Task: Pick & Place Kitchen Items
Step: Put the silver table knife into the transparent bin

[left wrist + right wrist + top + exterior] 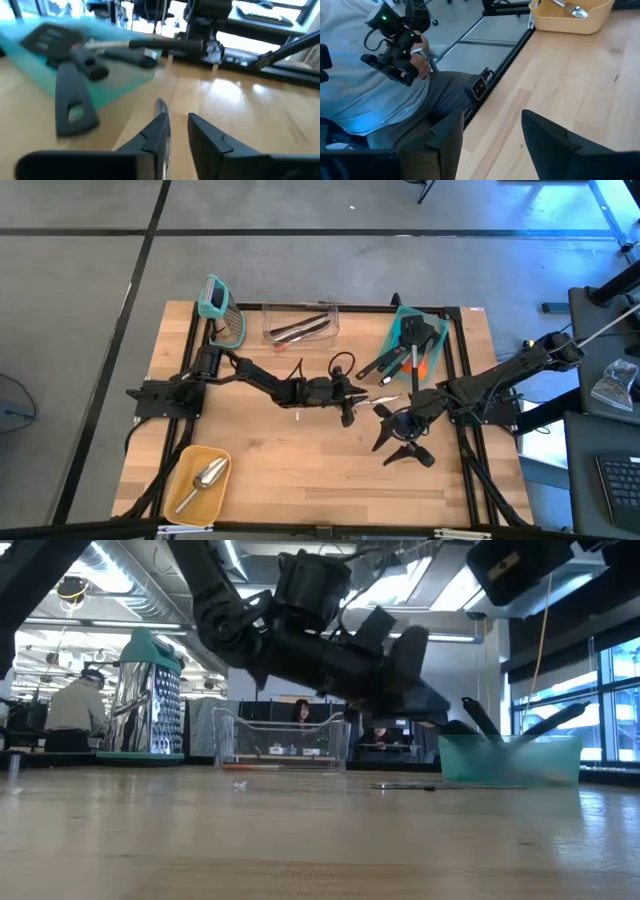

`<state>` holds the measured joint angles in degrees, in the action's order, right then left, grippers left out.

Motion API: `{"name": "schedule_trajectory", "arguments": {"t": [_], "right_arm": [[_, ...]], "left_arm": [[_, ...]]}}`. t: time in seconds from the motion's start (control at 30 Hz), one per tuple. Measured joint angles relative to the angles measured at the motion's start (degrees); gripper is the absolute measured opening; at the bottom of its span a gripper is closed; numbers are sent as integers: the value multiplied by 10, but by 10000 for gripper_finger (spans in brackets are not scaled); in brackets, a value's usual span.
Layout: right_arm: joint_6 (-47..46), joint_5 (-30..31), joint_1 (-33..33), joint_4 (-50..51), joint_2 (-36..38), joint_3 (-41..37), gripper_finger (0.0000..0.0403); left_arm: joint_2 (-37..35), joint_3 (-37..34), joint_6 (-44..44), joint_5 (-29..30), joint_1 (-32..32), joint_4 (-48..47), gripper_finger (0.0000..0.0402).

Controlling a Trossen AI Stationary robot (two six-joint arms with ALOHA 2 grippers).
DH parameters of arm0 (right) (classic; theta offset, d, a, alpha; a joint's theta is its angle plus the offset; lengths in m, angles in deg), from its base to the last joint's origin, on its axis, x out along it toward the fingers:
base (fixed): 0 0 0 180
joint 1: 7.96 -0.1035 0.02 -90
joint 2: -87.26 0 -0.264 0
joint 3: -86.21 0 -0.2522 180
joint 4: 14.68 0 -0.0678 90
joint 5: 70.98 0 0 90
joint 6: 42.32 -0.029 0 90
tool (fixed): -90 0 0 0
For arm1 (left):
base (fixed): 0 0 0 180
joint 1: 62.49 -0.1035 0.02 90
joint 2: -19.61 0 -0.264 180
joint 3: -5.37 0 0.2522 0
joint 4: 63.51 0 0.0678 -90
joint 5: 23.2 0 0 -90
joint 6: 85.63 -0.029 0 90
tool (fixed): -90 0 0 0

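A teal tray [398, 315] at the table's far right holds black slotted turners [72, 100] and an orange spatula [420, 365]. One thin metal piece [385, 401] lies flat on the wood just beside the tray. My left gripper [356, 397] hovers mid-table close to that piece [161, 105], fingers open a little and raised off the table in the low view [400, 655]. My right gripper [398, 448] is half open near the table's right side, over bare wood [492, 115]. A silver scoop [205, 478] rests in a yellow tray [180, 460].
A clear container [268, 310] at the far edge holds thin dark and metal pieces. A teal-handled grater [222, 310] stands at the far left. A small bit [238, 783] lies mid-table. A seated person with a hand-held device [395, 45] is beyond the near edge.
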<state>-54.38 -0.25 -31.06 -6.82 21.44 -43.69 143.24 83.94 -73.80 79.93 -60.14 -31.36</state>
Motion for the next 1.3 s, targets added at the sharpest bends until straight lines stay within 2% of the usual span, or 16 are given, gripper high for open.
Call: {"name": "schedule_trajectory", "arguments": {"t": [0.17,0.3,0.47,0.63,0.83,1.3], "right_arm": [[1,0,-6,7,0,2,202],[1,2,-6,24,0,2,202],[-3,2,-6,29,0,2,202],[-4,2,-6,35,1,2,202],[-4,2,-6,35,1,2,202],[-5,2,-6,35,3,2,202]], "left_arm": [[23,49,-24,-12,2,-23,45],[76,124,-30,-33,0,-70,43],[128,185,-41,-25,-5,-105,47],[140,194,-21,-38,-19,-122,42],[141,194,-12,-34,-21,-186,40],[141,194,1,-10,9,-220,39]]}}
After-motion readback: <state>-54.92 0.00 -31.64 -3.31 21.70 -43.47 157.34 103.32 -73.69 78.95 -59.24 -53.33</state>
